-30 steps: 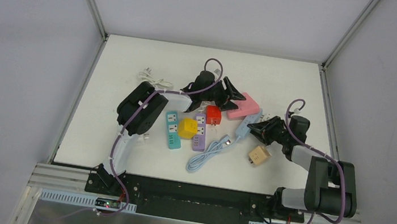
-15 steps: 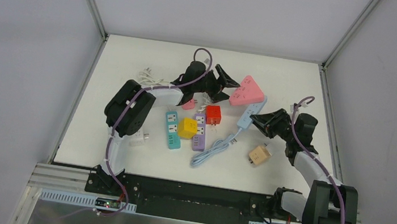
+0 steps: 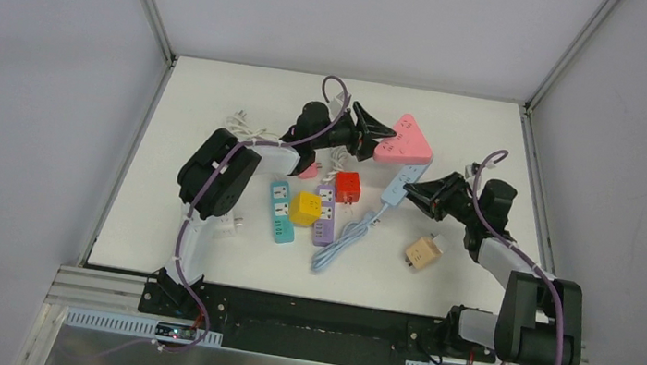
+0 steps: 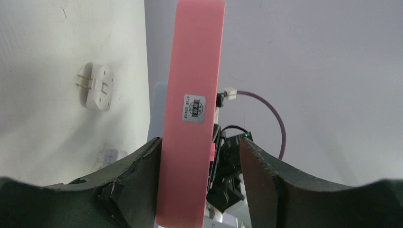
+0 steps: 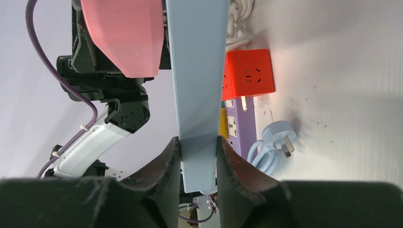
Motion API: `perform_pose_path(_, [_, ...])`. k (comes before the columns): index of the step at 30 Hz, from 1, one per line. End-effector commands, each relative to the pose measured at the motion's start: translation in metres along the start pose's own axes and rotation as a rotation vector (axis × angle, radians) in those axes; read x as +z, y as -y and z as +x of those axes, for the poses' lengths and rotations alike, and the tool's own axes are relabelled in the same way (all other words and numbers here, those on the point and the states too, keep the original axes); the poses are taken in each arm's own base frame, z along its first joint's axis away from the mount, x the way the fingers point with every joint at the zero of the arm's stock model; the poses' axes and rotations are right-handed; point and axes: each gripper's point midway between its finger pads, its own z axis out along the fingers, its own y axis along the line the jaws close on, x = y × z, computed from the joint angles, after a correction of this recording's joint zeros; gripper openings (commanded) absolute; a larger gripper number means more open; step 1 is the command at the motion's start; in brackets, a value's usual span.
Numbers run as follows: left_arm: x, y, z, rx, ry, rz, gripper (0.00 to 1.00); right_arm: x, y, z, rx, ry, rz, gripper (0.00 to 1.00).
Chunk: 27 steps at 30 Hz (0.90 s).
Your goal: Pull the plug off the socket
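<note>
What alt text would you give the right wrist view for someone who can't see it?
The right gripper is clamped on a light blue power strip that runs up the frame, with a pink adapter against its upper left side. To the right, a red cube socket adjoins a purple strip, near a pale blue plug on the white table.

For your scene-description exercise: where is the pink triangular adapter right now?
In the top view the pink triangular adapter is far and right of centre, between the left gripper's fingers, at the far end of the blue power strip.
</note>
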Motion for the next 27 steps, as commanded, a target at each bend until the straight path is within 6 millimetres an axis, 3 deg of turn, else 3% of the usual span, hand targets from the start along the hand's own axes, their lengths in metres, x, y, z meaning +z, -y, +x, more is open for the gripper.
perform_pose_path(1, [-0.001,0.028,0.040,0.060,-0.161,0.082,0.58,0.000,-0.041,-0.006,-0.095,-0.041,-0.132,0.00])
perform_pose_path(6, [-0.001,0.018,0.040,0.045,-0.162,0.052,0.45,0.003,-0.036,-0.006,-0.082,-0.050,-0.123,0.00])
perform_pose_path(9, [0.000,0.018,0.039,0.048,-0.158,0.051,0.26,0.005,-0.029,-0.008,-0.073,-0.041,-0.104,0.00])
perform_pose_path(12, [0.004,0.012,0.035,0.059,-0.143,0.026,0.02,0.009,-0.010,-0.014,-0.049,-0.007,-0.016,0.00])
perform_pose_path(13, [0.005,0.009,0.033,0.065,-0.136,0.015,0.00,0.010,-0.001,-0.015,-0.038,0.003,0.022,0.00])
perform_pose_path(16, [0.010,-0.009,0.027,0.091,-0.106,-0.035,0.00,0.010,0.019,-0.019,-0.019,0.035,0.114,0.18])
perform_pose_path(18, [0.015,-0.019,0.029,0.110,-0.098,-0.056,0.00,0.010,0.029,-0.021,-0.018,0.054,0.158,0.37])
perform_pose_path(22, [0.027,-0.043,0.033,0.121,-0.089,-0.106,0.00,0.007,0.050,-0.025,-0.026,0.087,0.262,0.63])
perform_pose_path(27, [0.034,-0.066,0.031,0.103,-0.066,-0.134,0.00,0.002,0.064,-0.025,-0.028,0.104,0.359,0.73])
